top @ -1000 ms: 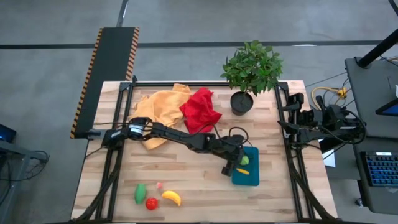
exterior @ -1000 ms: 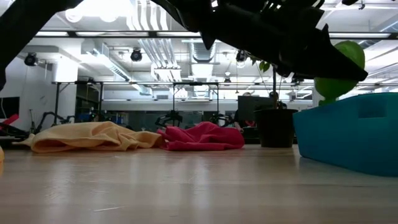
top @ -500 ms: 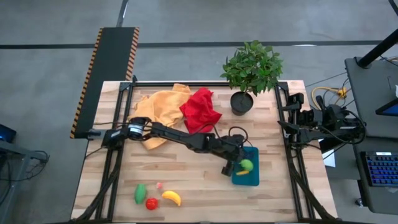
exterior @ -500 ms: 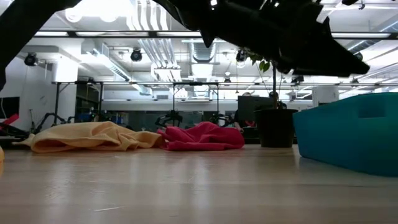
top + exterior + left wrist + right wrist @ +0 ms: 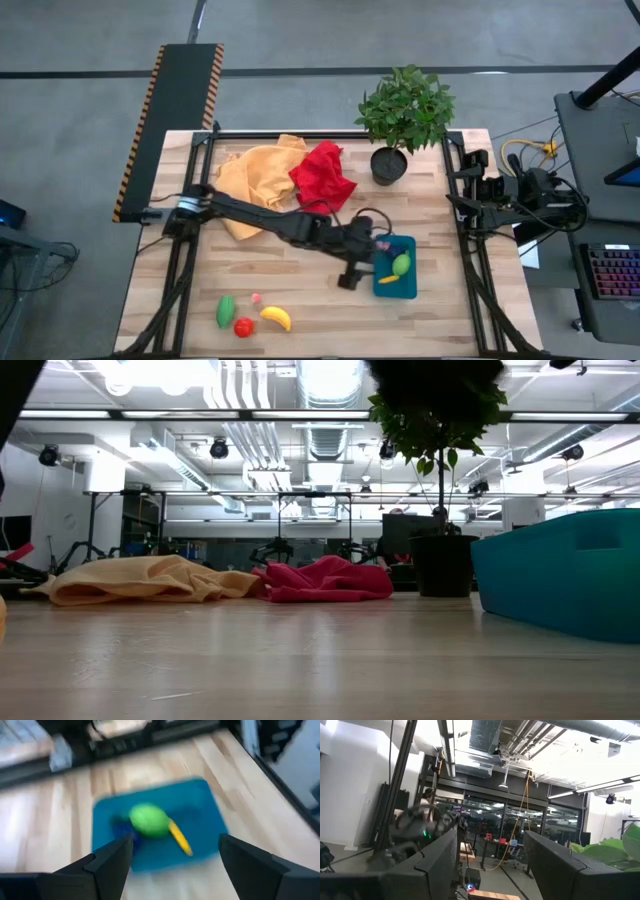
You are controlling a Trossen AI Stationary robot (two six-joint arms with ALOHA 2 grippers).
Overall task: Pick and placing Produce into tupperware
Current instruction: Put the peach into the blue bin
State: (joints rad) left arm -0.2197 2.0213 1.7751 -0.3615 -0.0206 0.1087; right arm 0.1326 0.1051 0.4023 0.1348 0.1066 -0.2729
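The teal tupperware (image 5: 406,283) sits near the table's right edge and also shows in the left wrist view (image 5: 205,815) and the low view (image 5: 570,575). A green piece (image 5: 401,264) (image 5: 149,819) and a small yellow piece (image 5: 388,279) (image 5: 179,837) lie on its floor. My left gripper (image 5: 351,277) (image 5: 175,855) is open and hovers just left of the tupperware, holding nothing. A green piece (image 5: 226,310), a red tomato (image 5: 243,326), a banana (image 5: 276,317) and a pink bit (image 5: 256,298) lie on the table near its near-left corner. My right gripper (image 5: 490,870) is open, parked over the table's right edge.
An orange-yellow cloth (image 5: 255,175) and a red cloth (image 5: 322,178) lie at the far side. A potted plant (image 5: 398,120) stands at the far right, just beyond the tupperware. Bare wood lies between the loose produce and the tupperware. Metal frame rails run along both side edges.
My left gripper let go of the green piece, which dropped into the tupperware beside the yellow piece. The gripper then drew back toward the table's left and rose to the top of the low view.
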